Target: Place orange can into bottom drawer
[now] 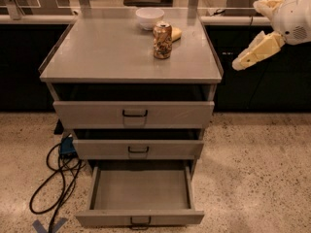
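Note:
The orange can (162,40) stands upright on the grey cabinet top (112,52), a little in front and right of centre. The bottom drawer (141,191) is pulled out; the part of its tray that shows holds nothing. My gripper (246,35) hangs in the air at the upper right, beyond the cabinet's right edge and about level with the can. Its cream fingers (256,50) are spread open and hold nothing.
A white bowl (149,17) and a yellow sponge (176,33) sit behind the can. The two upper drawers (134,114) are slightly ajar. Black cables (53,178) and a blue box lie on the floor left of the cabinet. Dark counters run behind.

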`<state>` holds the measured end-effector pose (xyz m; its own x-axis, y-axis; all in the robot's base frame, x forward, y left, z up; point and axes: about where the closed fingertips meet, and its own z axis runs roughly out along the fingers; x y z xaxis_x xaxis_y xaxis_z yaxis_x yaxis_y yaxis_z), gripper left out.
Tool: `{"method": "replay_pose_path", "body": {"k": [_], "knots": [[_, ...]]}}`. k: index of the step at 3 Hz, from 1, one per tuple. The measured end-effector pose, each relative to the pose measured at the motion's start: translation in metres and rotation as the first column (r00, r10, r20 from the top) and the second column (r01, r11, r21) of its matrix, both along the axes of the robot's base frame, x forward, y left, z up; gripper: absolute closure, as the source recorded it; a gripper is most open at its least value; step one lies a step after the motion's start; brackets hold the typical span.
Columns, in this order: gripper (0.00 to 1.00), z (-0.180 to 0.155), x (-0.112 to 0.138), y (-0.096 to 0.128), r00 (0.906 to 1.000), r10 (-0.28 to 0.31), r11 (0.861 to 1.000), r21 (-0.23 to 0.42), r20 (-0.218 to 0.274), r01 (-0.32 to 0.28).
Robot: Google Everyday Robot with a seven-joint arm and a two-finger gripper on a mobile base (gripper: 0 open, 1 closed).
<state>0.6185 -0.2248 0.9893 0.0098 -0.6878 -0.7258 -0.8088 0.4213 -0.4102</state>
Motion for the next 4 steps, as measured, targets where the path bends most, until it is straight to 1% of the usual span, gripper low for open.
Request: {"method": "replay_pose_path", "body": {"k": [1, 2, 3, 4], "knots": [[0.0, 0.003, 0.005, -0.001, 0.9997, -0.008, 1.0, 0.019, 0.021, 0.007], [0.0, 0.003, 0.005, -0.001, 0.9997, -0.008, 1.0, 0.02, 0.022, 0.008], [0.0, -0.011, -0.01, 0.001, 0.9987, -0.023, 0.995, -0.102, -0.045, 0.018], [0.0, -0.036, -0.05, 0.031, 0.9727, -0.037, 0.946, -0.322, -0.229, -0.04]]}}
